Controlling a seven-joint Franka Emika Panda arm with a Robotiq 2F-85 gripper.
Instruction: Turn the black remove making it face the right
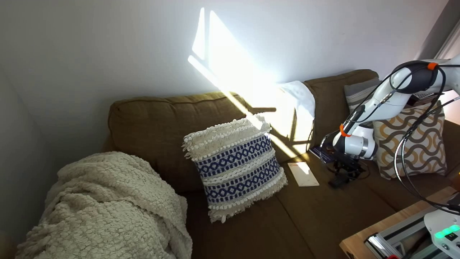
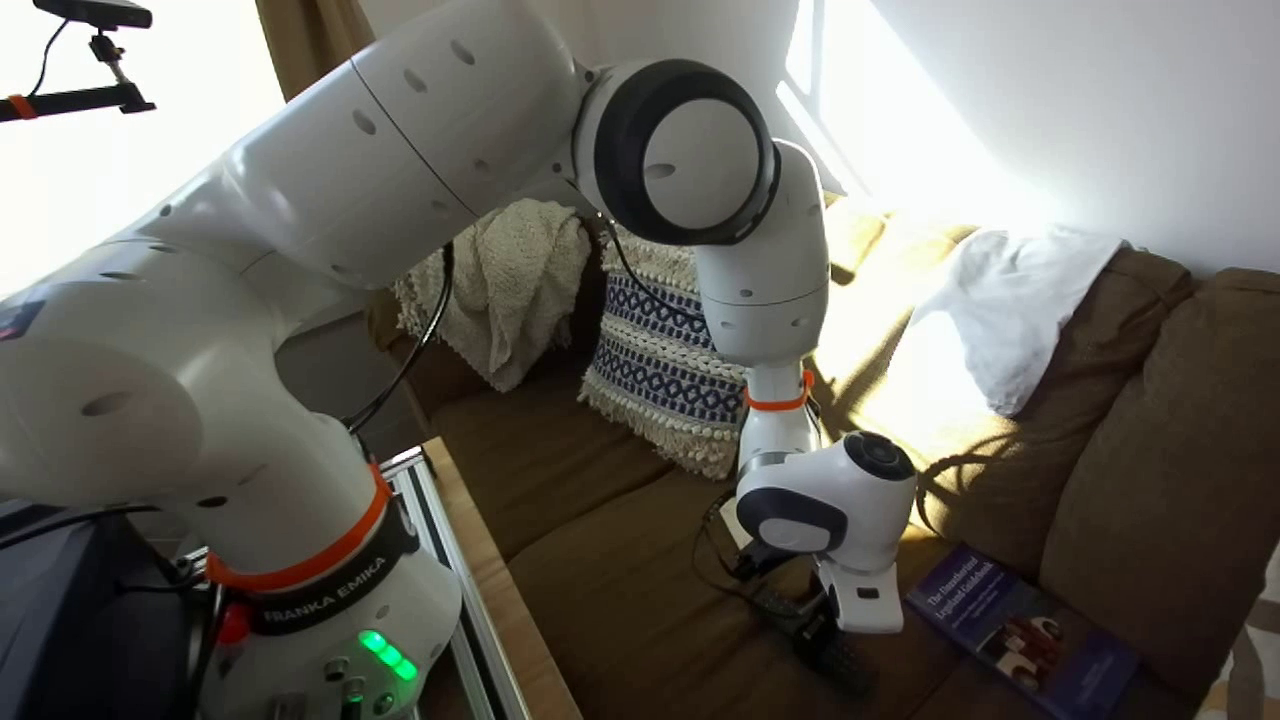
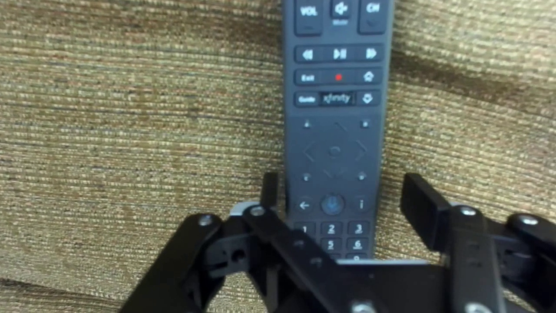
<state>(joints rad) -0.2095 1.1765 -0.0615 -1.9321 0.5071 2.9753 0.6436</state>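
Our pincer stands apart, either side of the remote; we read "xfinity", "Exit" and "VOL" there, "FRANKA EMIKA" on the arm.

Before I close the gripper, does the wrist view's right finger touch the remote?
Apart: the wrist view shows sofa fabric between that finger and the remote.
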